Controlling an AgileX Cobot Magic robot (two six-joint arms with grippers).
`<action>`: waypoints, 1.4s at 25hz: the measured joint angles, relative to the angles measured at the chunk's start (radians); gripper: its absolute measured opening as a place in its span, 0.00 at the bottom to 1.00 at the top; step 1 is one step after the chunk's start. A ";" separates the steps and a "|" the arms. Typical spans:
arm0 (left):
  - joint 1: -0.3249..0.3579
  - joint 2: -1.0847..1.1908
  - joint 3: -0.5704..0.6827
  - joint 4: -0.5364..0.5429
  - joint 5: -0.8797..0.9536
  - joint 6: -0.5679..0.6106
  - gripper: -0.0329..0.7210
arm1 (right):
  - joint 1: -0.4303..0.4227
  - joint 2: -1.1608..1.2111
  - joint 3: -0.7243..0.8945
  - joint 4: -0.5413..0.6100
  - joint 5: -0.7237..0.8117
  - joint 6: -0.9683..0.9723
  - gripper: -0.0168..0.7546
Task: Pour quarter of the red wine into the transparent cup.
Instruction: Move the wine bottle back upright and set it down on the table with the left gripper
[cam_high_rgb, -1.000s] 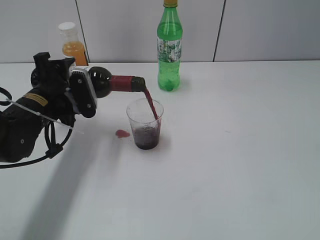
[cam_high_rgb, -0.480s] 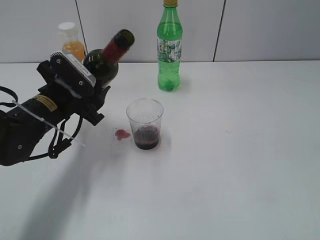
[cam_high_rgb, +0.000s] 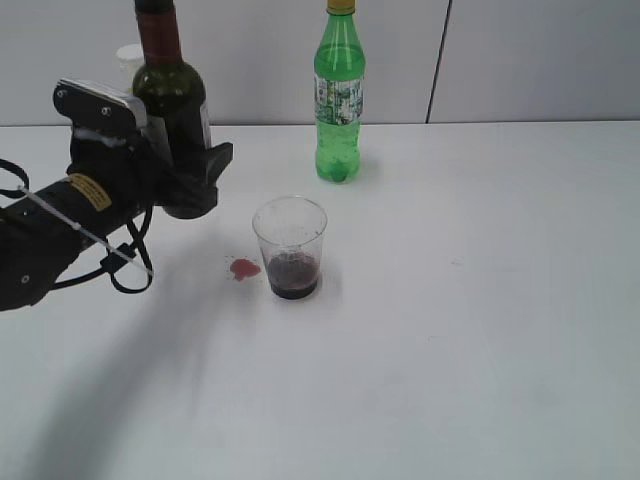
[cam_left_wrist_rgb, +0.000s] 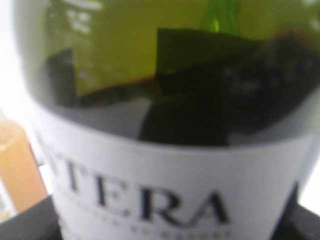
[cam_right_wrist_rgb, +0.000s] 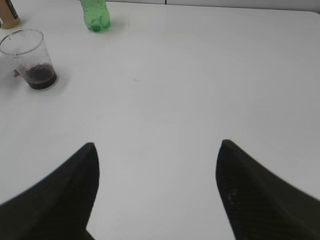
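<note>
My left gripper (cam_high_rgb: 185, 160) is shut on the red wine bottle (cam_high_rgb: 168, 85), dark glass with maroon neck foil, held upright at the table's left. Its white label (cam_left_wrist_rgb: 165, 190) fills the left wrist view, with dark wine behind the glass above it. The transparent cup (cam_high_rgb: 290, 245) stands on the table to the bottle's right, apart from it, with dark red wine in its bottom part. It also shows at the top left of the right wrist view (cam_right_wrist_rgb: 27, 57). My right gripper (cam_right_wrist_rgb: 156, 160) is open and empty above bare table; it does not show in the exterior view.
A small red spill (cam_high_rgb: 244, 268) lies on the table left of the cup. A green soda bottle (cam_high_rgb: 340, 95) stands behind the cup. An orange juice bottle (cam_high_rgb: 128, 58) is mostly hidden behind the wine bottle. The white table (cam_high_rgb: 470, 330) stretches to the right.
The left gripper has turned the wine bottle from lying horizontal and pouring into the cup to standing upright, and moved its held part a little to the right. The stream has stopped. The cup holds wine.
</note>
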 joint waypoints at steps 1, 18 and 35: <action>0.010 0.000 -0.021 0.028 0.009 -0.041 0.78 | 0.000 0.000 0.000 0.000 0.000 0.000 0.78; 0.037 0.244 -0.452 0.229 0.190 -0.195 0.78 | 0.000 0.000 0.000 0.000 0.000 -0.001 0.78; 0.058 0.375 -0.558 0.266 0.219 -0.207 0.78 | 0.000 0.000 0.000 0.000 0.000 0.000 0.78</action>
